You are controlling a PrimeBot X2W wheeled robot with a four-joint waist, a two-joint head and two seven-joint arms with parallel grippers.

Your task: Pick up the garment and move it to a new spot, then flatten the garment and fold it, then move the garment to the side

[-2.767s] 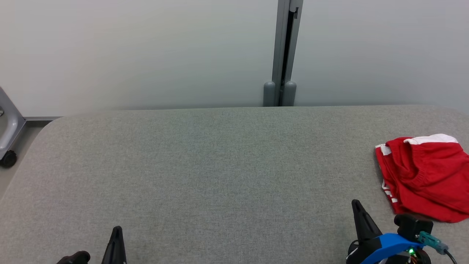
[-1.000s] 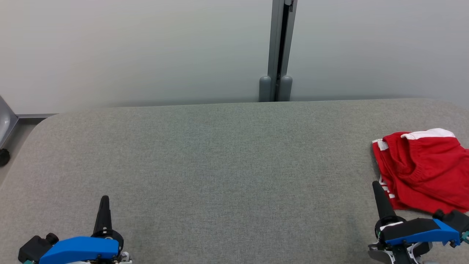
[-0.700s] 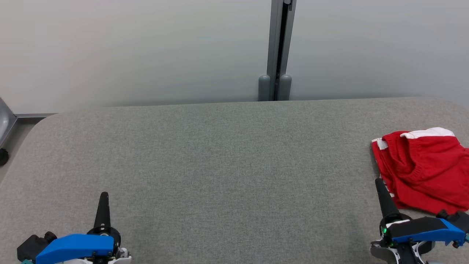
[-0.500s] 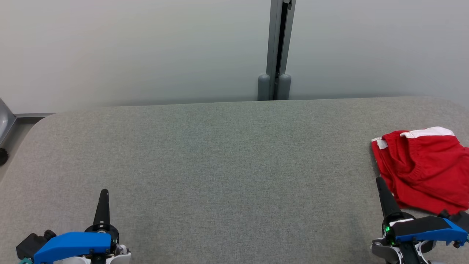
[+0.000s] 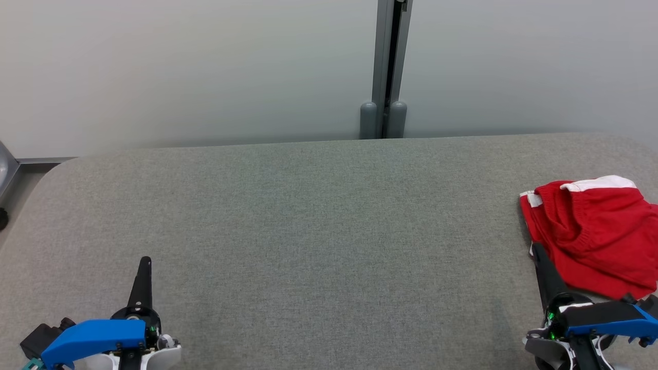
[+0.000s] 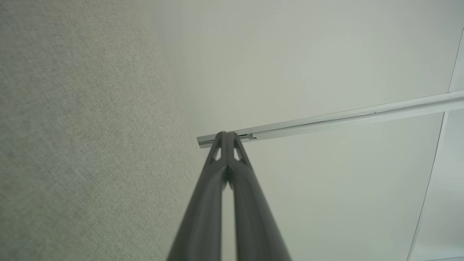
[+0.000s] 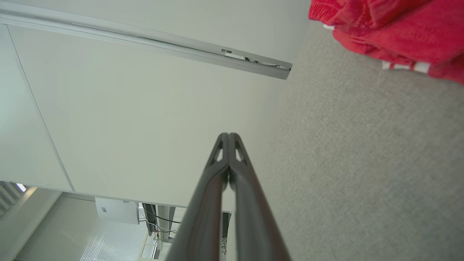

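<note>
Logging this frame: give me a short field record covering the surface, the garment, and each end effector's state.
table: grey fabric top, pale wall behind
garment: red, white trim, folded, lying at the table's right side
left end effector: shut, empty, over the table's near left
right end effector: shut, empty, tip just short of the garment
held: nothing

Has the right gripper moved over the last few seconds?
Yes. The right gripper, shut, has shifted to the right, farther from the grey post, and its tip now sits at the near left edge of the red garment.
</note>
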